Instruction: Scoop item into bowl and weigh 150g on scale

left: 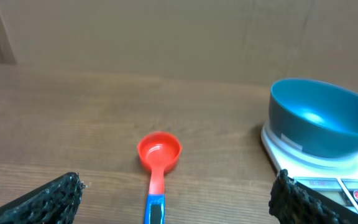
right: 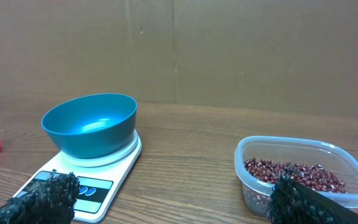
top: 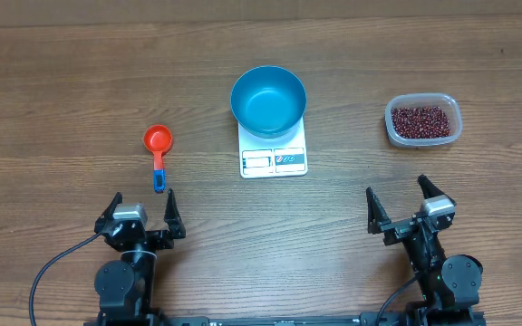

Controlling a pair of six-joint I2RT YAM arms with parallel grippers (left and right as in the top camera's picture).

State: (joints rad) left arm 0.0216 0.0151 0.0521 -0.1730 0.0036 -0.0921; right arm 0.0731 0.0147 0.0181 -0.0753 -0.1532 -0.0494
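although the bowl already sits on the scale, midway along the bench and a little toward its far edge, nothing is weighed yet: the bowl's blue inside is bare, with no bean in it. all the beans lie in a clear plastic tub toward the right edge of the bench, well apart from the scale. the orange scoop lies flat on the bench to the left of the scale, cup toward the far edge, blue handle end toward the near edge, untouched. by my judgement only the set-up is done and all the rest is left: taking up the scoop, dipping it into the tub, carrying beans to the bowl, and topping up to the target weight. the display is too small to read.

both pairs of jaws stand wide and hold nothing. the left jaws hang by the near edge, just short of the scoop's handle end; in the left wrist view the scoop lies straight ahead between them, a little beyond, not touching. the right jaws hang by the near edge toward the right corner; the tub of beans lies ahead and slightly to their right, near but apart, and the bowl is off to their left.
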